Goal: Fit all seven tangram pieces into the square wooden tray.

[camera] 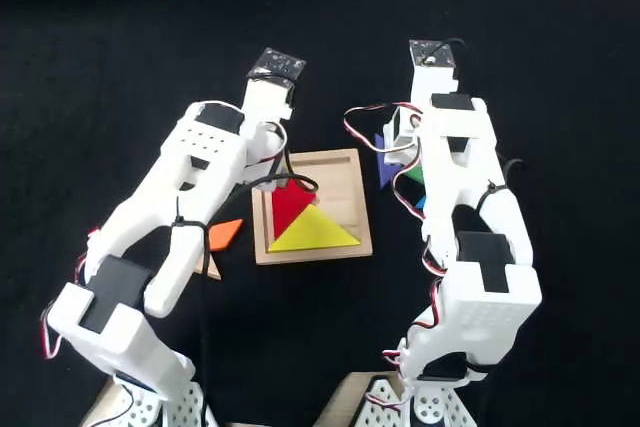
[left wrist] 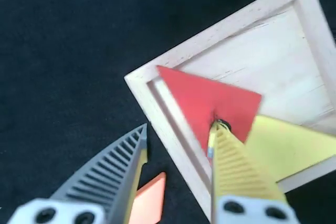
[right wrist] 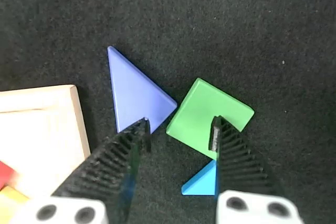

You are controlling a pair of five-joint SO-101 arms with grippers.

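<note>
Now red triangle corner at tray rim, bare wood beyond

tray far-right half bare | red tri + yellow tri fill rest | L pincer over left rim

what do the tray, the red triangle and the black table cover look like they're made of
Tray: pale, bare-looking wood, with fine grain lines on its floor and rim.
Red triangle: smooth, flat, evenly coloured and matt; painted wood or plastic, cannot tell which.
Table cover: black cloth, probably felt, with a fuzzy, speckled surface.
</note>
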